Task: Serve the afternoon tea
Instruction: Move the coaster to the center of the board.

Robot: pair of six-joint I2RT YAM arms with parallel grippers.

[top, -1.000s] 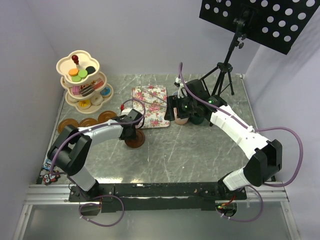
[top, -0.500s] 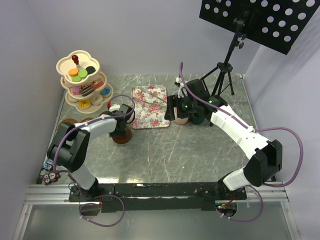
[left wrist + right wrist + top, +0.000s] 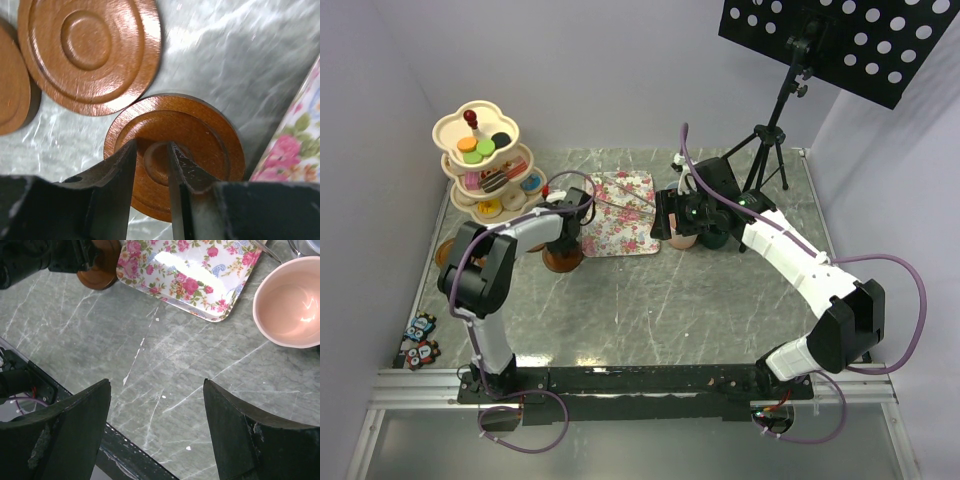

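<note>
**Left hand on a saucer by the tray, right hand spread wide**

Nearest, the right hand hangs over bare desk with its fingers far apart and nothing between them. Just past it, the pink mug stands upright and empty on the desk, close to a corner of the floral tray.

To the left, the left hand is down on a brown saucer that sits just beside the tray's near left corner. Its fingers stand a narrow gap apart, with the tips on the saucer's middle ring. Whether they truly pinch it cannot be told.

Two more saucers lie on the desk just beyond, one beside the other.

Farthest, at the back left, stands the cream three-tier stand, with small cakes and macarons on its tiers.
</note>
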